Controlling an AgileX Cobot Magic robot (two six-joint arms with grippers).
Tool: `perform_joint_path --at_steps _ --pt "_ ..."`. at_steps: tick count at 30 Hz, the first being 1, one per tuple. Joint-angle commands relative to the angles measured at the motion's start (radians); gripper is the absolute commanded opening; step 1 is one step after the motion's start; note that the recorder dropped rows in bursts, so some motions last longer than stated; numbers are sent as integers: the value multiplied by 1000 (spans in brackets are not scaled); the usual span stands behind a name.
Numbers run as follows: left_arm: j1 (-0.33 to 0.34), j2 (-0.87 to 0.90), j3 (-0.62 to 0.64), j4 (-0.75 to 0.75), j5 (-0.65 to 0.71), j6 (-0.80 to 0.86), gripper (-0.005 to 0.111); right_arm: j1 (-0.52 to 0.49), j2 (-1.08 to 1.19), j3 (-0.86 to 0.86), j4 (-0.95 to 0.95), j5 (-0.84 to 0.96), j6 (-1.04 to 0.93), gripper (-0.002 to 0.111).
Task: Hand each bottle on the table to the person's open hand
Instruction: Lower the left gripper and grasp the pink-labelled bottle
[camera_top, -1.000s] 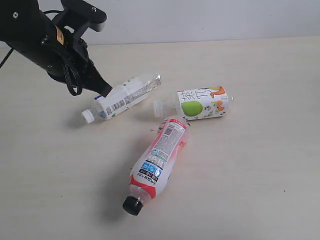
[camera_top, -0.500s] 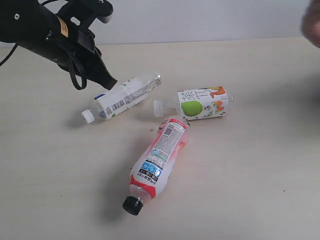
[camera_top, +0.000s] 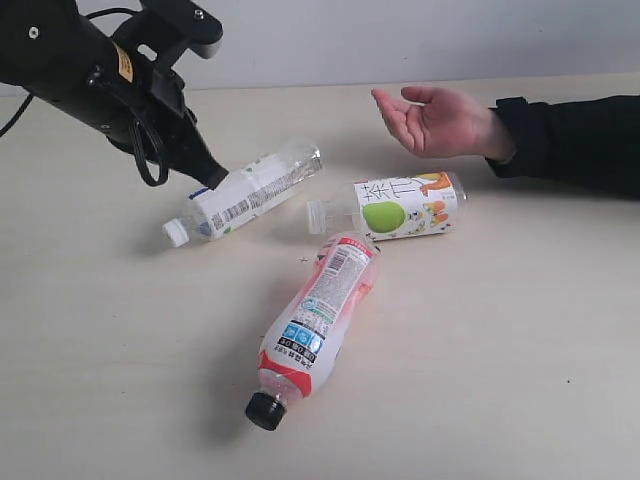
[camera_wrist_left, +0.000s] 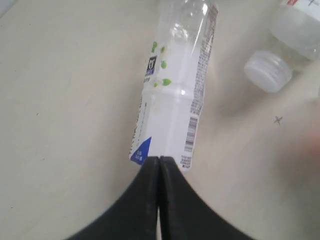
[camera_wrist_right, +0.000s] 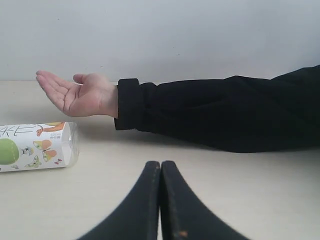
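Observation:
Three bottles lie on the table (camera_top: 520, 330). A white-capped bottle with a white and green label (camera_top: 245, 192) (camera_wrist_left: 172, 97) lies at the left, and my left gripper (camera_top: 212, 176) (camera_wrist_left: 159, 159) hovers shut at its label, holding nothing. The short bottle with the green-apple label (camera_top: 400, 206) (camera_wrist_right: 35, 146) lies in the middle. Nearer the front lies the red-pink labelled bottle with a black cap (camera_top: 315, 320). The person's open hand (camera_top: 435, 120) (camera_wrist_right: 77, 94) is held palm up at the back right. My right gripper (camera_wrist_right: 160, 163) is shut and empty above bare table.
The person's black sleeve (camera_top: 575, 140) (camera_wrist_right: 220, 112) stretches in from the right edge along the back of the table. A pale wall (camera_top: 400, 40) runs behind. The white cap of the short bottle (camera_wrist_left: 268, 71) points toward the left bottle.
The person's hand and black sleeve have come in from the right and now rest palm up behind the short bottle. My left arm shifted slightly; the bottles have not moved.

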Motion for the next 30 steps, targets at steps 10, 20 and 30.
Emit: perform_joint_path --at_steps 10,20,30 --pt "4 -1 0 -49 -20 -61 0 -4 -6 4 -5 -11 -5 0" --pt "4 -81 0 -121 139 -54 0 -4 -6 4 -5 -11 -5 0" --pt "-107 -58 0 -525 179 148 0 -4 -6 4 -5 -11 -5 0"
